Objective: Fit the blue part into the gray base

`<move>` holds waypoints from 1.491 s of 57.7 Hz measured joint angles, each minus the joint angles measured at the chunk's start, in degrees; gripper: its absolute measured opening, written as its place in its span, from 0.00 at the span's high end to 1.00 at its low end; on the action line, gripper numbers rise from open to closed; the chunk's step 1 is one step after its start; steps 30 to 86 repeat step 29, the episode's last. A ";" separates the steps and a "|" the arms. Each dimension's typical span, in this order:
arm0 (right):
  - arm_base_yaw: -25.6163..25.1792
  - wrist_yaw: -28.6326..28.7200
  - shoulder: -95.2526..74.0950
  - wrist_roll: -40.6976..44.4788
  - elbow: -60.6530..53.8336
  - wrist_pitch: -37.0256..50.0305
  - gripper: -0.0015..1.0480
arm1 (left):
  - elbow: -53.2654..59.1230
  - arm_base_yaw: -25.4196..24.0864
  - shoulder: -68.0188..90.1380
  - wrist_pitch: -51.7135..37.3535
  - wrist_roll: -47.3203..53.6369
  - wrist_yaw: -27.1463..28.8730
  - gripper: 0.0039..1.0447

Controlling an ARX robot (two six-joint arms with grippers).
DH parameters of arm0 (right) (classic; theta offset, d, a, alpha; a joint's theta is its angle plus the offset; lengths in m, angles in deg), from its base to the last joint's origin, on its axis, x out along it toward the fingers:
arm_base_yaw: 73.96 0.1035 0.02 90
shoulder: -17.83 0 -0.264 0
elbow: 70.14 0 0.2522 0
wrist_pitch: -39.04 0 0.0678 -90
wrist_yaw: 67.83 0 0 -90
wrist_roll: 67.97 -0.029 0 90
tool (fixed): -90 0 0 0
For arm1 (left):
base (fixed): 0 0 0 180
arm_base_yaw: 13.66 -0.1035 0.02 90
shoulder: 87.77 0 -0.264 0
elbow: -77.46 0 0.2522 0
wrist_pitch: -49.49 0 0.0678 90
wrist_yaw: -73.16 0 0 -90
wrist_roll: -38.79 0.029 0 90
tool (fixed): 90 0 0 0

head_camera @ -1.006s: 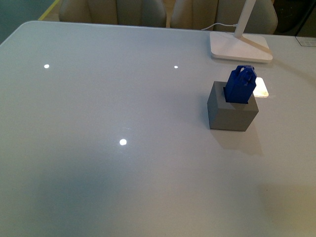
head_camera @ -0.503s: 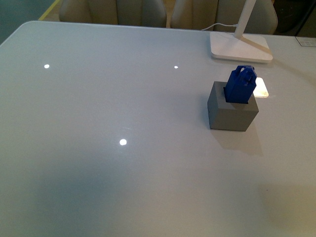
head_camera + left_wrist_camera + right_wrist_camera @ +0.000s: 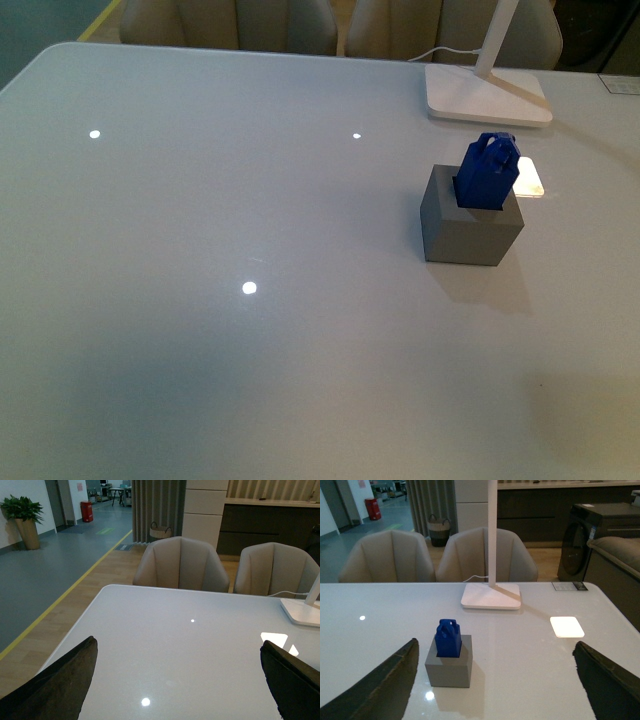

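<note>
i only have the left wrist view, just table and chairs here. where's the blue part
Observer: The blue part stands in the top hole of the gray base, its handle end sticking up.
Operator: anything holding it
Observer: No. In the right wrist view it stands free, with the right gripper jaws wide apart, well short of it.
Operator: what's near the base
Observer: The white lamp foot sits on the table beyond it, apart from it.
</note>
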 joint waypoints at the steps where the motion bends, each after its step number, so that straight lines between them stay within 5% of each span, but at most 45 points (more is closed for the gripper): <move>1: 0.00 0.02 0.00 0.00 0.00 0.02 0.09 | 0.00 0.00 0.00 0.00 -0.02 0.00 0.07; 86: 0.00 0.00 0.00 0.00 0.00 0.02 0.09 | 0.00 0.00 0.00 0.00 -0.02 0.00 0.07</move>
